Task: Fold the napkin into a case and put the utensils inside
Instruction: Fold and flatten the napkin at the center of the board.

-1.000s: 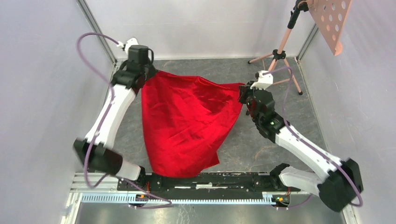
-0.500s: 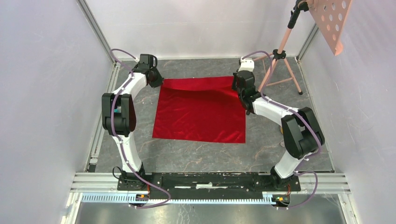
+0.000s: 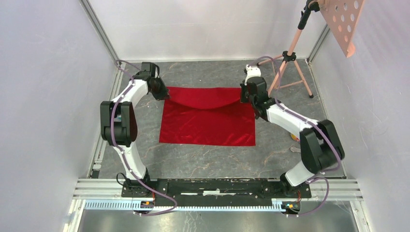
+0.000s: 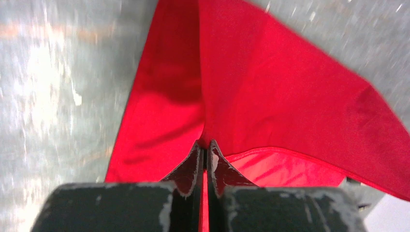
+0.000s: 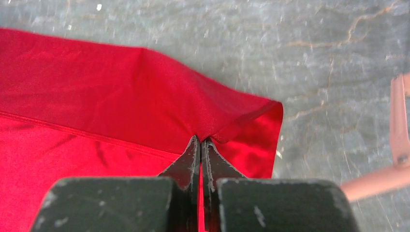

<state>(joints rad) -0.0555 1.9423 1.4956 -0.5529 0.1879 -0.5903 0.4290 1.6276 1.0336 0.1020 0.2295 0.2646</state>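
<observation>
The red napkin point(image 3: 208, 121) lies spread on the grey table, its near edge flat. Its far edge is lifted and curls over toward me. My left gripper point(image 3: 163, 94) is shut on the napkin's far left corner point(image 4: 212, 96). My right gripper point(image 3: 243, 95) is shut on the far right corner point(image 5: 212, 116). Between the two grippers the far edge sags in a curve above the flat part. In both wrist views the jaws are closed with red cloth pinched between them. No utensils are clearly in view.
A pink tripod stand point(image 3: 289, 53) stands at the back right, close behind my right arm; one leg shows in the right wrist view point(image 5: 382, 179). A perforated pink board point(image 3: 343, 24) hangs at the top right. Small coloured bits point(image 3: 295, 137) lie by the right arm's elbow.
The hanging napkin was laid out flat on the table. Since half a second ago both grippers have drawn the far edge down, so it sags over the flat part.
</observation>
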